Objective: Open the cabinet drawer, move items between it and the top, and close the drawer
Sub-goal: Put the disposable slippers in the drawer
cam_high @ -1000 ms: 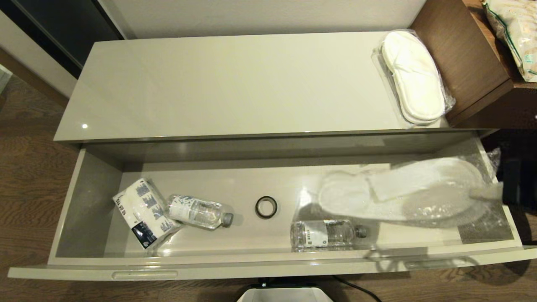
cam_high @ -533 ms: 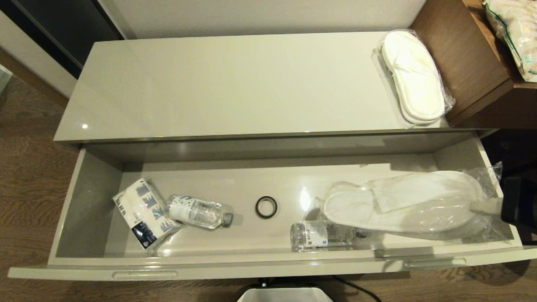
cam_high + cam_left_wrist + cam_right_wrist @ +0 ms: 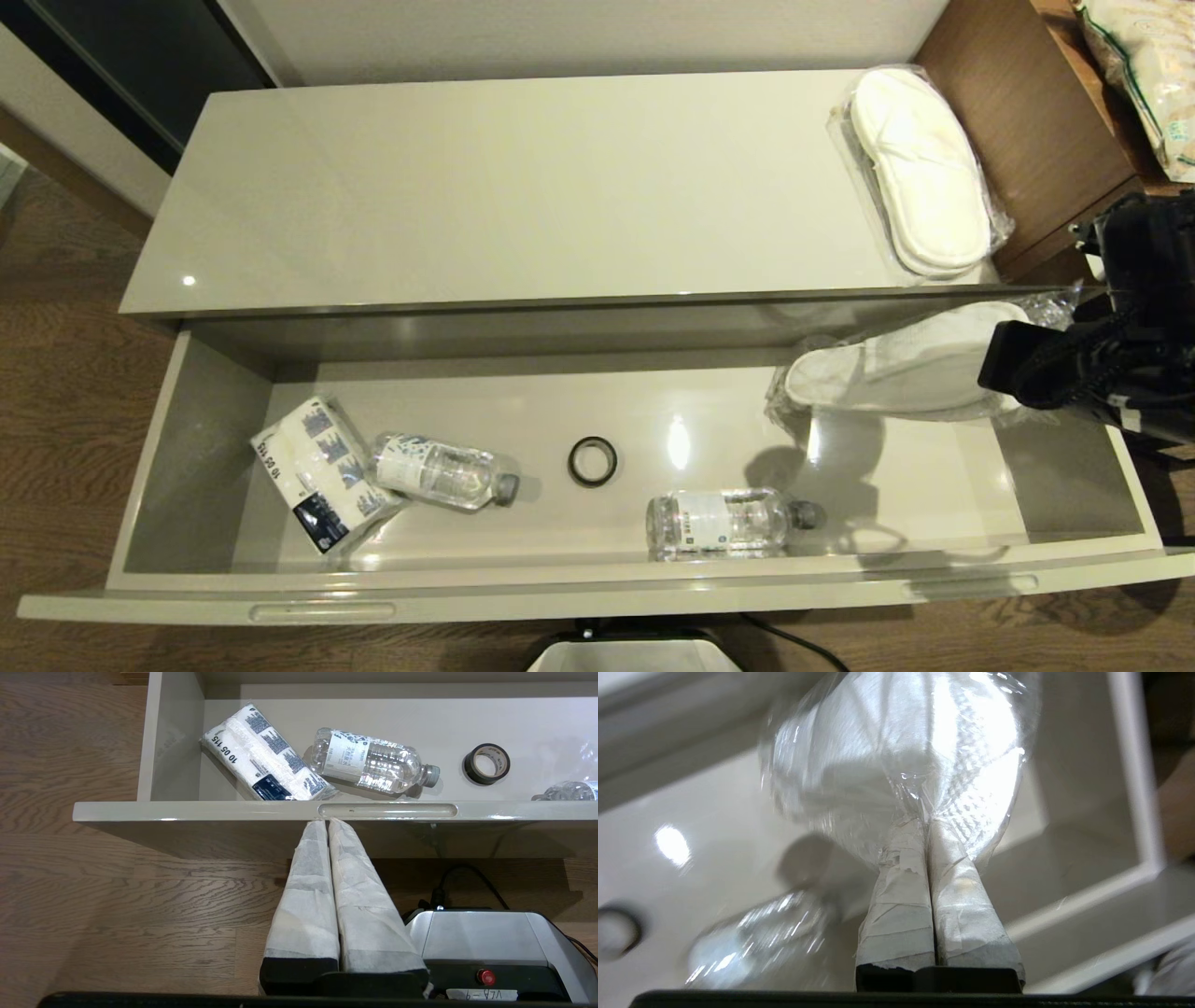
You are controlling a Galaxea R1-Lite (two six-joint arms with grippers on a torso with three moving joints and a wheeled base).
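Glossy cream-white cabinet top carries 1 bagged flat white slipper at its right end | long grey-beige drawer pulled out | right gripper clenched on 2nd bagged white slipper, raised above drawer's right end | left gripper pressed closed, parked before drawer front.

The tissue pack reads "10 05 115" along one edge. Its blue print, and the bottle label, seem too small to read.
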